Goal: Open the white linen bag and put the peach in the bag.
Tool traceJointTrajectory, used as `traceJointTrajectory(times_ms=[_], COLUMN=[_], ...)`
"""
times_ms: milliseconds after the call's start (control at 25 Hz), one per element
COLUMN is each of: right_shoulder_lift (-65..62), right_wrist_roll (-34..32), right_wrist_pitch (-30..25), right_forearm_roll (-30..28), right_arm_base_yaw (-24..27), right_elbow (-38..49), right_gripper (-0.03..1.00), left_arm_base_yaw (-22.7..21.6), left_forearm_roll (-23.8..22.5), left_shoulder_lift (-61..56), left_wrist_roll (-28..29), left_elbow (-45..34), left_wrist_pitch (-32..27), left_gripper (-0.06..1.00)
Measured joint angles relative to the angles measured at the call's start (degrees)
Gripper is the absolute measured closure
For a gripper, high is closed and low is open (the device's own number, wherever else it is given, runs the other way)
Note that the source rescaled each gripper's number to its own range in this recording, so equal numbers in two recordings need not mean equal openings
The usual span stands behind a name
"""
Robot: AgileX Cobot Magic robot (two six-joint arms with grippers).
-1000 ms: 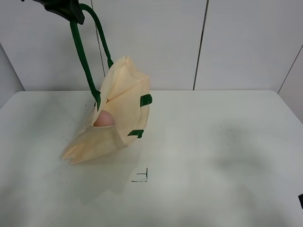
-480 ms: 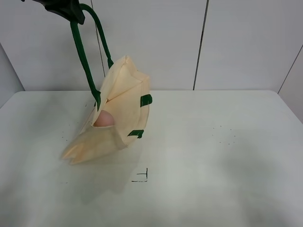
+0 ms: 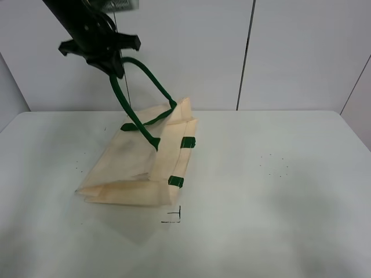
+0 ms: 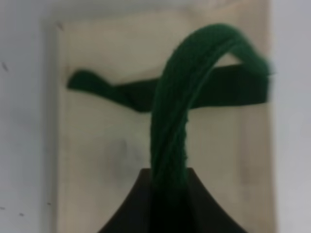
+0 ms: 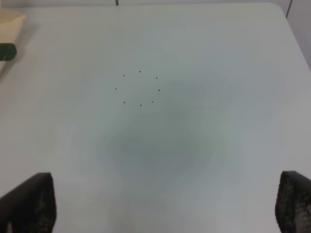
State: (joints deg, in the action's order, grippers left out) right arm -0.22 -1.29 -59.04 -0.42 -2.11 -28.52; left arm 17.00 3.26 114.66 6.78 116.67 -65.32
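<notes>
- Left end effector is pinched on the green handle. The white linen bag lies slumped on the bench, below it and a little to the side.
- The peach shows in no view. You cannot confirm it is inside the bag.
- Right end effector is spread and empty, with the bag well off to its side.
- Risk: you hold one handle only, so a pull likely tips the mouth sideways and a loose peach could roll out.
- Risk: the strap looks thin in the grip, so a jerk may slip it free.
</notes>
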Motion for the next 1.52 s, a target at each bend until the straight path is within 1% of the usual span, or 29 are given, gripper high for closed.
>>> traceJointTrajectory(times_ms=[280,320,360,400,480,520,560,600,680,760,920,1040,1280,1400,1520], right_shoulder_lift=[0.0,0.0,0.0,0.0,0.0,0.0,0.0,0.0,0.0,0.0,0.0,0.0,0.0,0.0,0.0], right_wrist_roll=[-0.1,-0.1,-0.1,-0.1,-0.1,-0.1,-0.1,-0.1,-0.1,-0.1,-0.1,-0.1,-0.1,-0.1,-0.1], right_wrist_pitch=[0.0,0.0,0.0,0.0,0.0,0.0,0.0,0.0,0.0,0.0,0.0,0.0,0.0,0.0,0.0], right_forearm_roll=[0.0,0.0,0.0,0.0,0.0,-0.1,0.0,-0.1,-0.1,-0.1,-0.1,-0.1,-0.1,-0.1,-0.1], right_arm_base_yaw=[0.0,0.0,0.0,0.0,0.0,0.0,0.0,0.0,0.0,0.0,0.0,0.0,0.0,0.0,0.0], right_elbow=[0.0,0.0,0.0,0.0,0.0,0.0,0.0,0.0,0.0,0.0,0.0,0.0,0.0,0.0,0.0], right_gripper=[-0.03,-0.03,-0.03,-0.03,-0.03,-0.03,-0.03,-0.03,-0.03,-0.03,-0.03,-0.03,-0.03,-0.03,-0.03], left_arm_base_yaw=[0.0,0.0,0.0,0.0,0.0,0.0,0.0,0.0,0.0,0.0,-0.4,-1.9,-9.9,-13.9,-15.6], left_forearm_roll=[0.8,0.8,0.8,0.8,0.8,0.8,0.8,0.7,-0.2,-1.8,-5.9,-7.4,-8.4,-6.8,-5.6], left_shoulder_lift=[10.2,11.0,11.6,11.9,12.1,12.1,12.1,12.1,12.1,12.1,12.1,12.1,12.1,12.1,11.8], left_wrist_roll=[0.0,0.0,-0.1,-0.1,-0.1,-0.1,-0.1,-0.1,-0.1,-0.2,-0.2,-0.4,-1.2,-1.6,-2.1], left_elbow=[-0.5,-0.5,-0.7,-0.9,-1.0,-1.0,-1.0,-1.0,-1.0,-1.0,-1.0,-1.0,-1.0,-1.0,-1.0], left_wrist_pitch=[1.9,2.2,2.5,2.6,2.9,3.1,3.2,3.3,3.1,2.7,2.1,1.9,0.5,-1.3,-1.5], left_gripper=[0.94,0.92,0.86,0.75,0.45,0.28,0.14,0.06,-0.01,-0.04,-0.05,-0.06,-0.06,-0.06,-0.06])
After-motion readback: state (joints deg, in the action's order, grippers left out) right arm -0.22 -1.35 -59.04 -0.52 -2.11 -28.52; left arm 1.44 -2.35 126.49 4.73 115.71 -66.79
